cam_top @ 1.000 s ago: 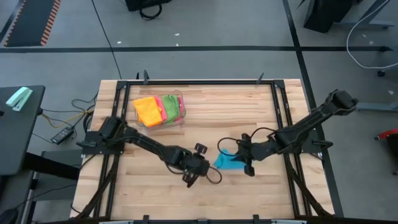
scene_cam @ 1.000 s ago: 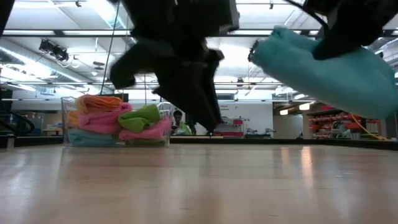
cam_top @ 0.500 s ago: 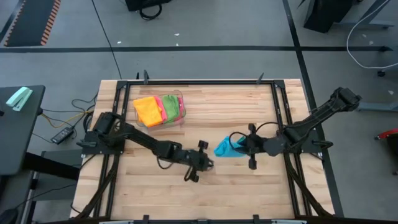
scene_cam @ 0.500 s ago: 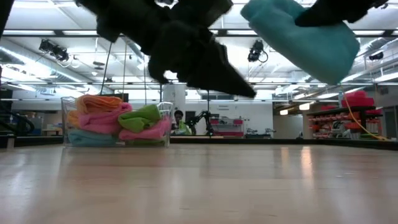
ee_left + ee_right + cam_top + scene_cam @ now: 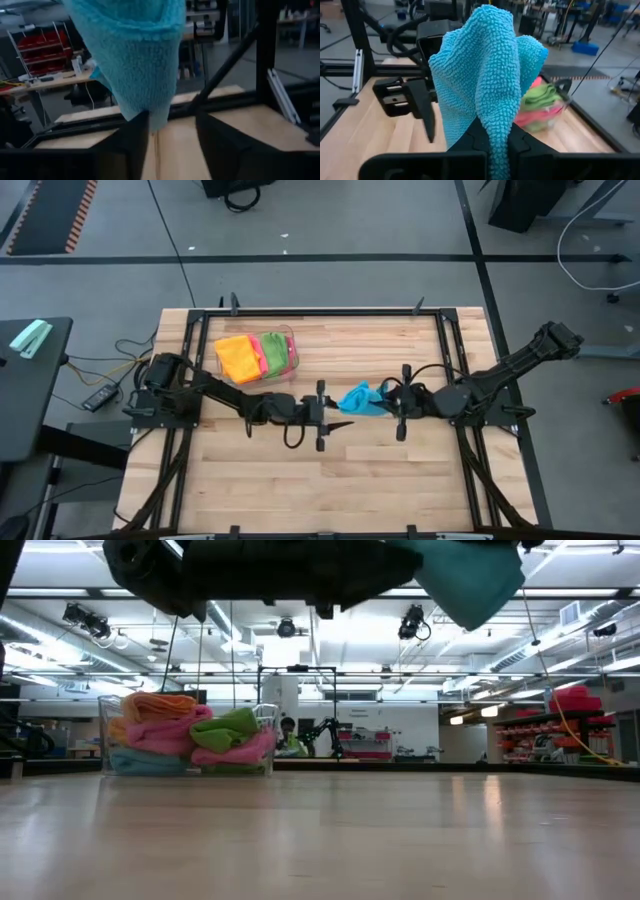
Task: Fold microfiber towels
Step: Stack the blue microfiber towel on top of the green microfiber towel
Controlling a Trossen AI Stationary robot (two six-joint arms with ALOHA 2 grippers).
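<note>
A blue microfiber towel (image 5: 358, 398) hangs in the air over the middle of the table, held by my right gripper (image 5: 385, 402), which is shut on it and points level toward the table's left. My left gripper (image 5: 343, 414) faces it from the left, open and level. In the left wrist view the towel's lower tip (image 5: 159, 122) hangs between that gripper's fingers. In the low view the towel (image 5: 470, 580) is well above the tabletop. Orange, pink and green towels (image 5: 255, 356) lie bunched in a clear bin. My right gripper pinches a bunched part of the blue towel (image 5: 495, 131) between its two fingers, which come level from the table's right. The cloth spreads out beyond the fingertips, slack and clear of the table. My left gripper has the towel's lower tip between its open fingers (image 5: 137, 135); I cannot tell whether they touch it.
The clear plastic bin (image 5: 288, 372) with the other towels stands at the far left of the wooden table (image 5: 400, 490). Black frame rails (image 5: 455, 380) run along the table's edges. The near half of the tabletop lies bare.
My right gripper has risen with the blue towel, lifting it higher above the table. My left gripper has swung from pointing down to level, risen, and moved toward the table's right, up to the towel.
</note>
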